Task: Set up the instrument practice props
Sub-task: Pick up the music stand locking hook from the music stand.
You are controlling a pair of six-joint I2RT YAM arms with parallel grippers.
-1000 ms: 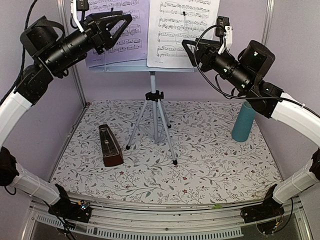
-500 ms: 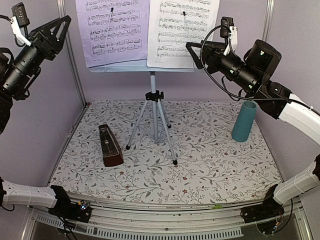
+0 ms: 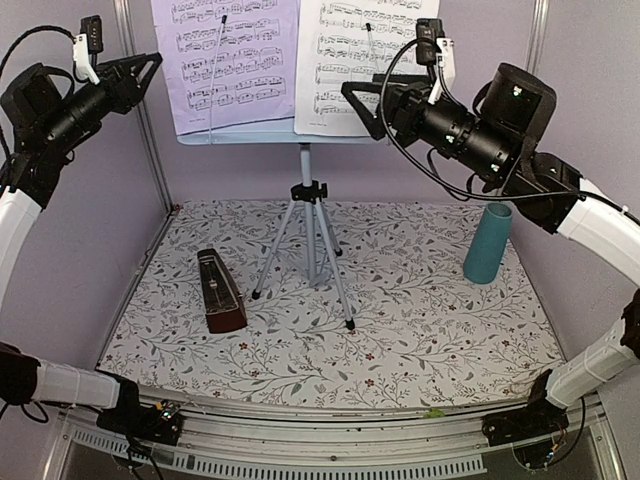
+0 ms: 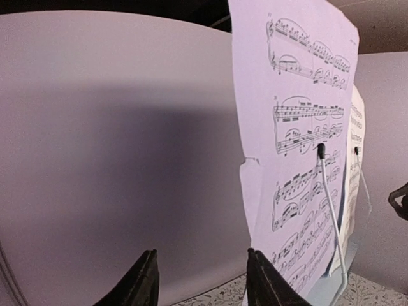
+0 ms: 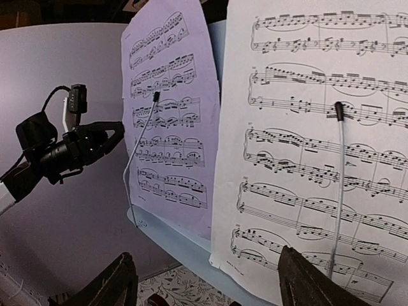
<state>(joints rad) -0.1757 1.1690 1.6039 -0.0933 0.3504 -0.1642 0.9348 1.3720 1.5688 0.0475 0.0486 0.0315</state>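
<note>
Your left gripper was over the lilac page a second ago. It has since swung out to the left and hangs off that page's outer edge, fingers apart with only the wall between them. Your right gripper has edged in toward the lower left corner of the white page; its fingers are spread wide and hold nothing.

Both sheets stand side by side on the pale-blue music stand, bottoms on its ledge. A thin wire arm presses across each one, which looks to be why they stay flat and upright with no grip on them. The tripod legs are splayed on the floral mat, so the stand bears itself.

The metronome sits upright just left of the legs, apart from them. The teal cup stands well off to the right. You appear near the end, perhaps squaring the pages.
</note>
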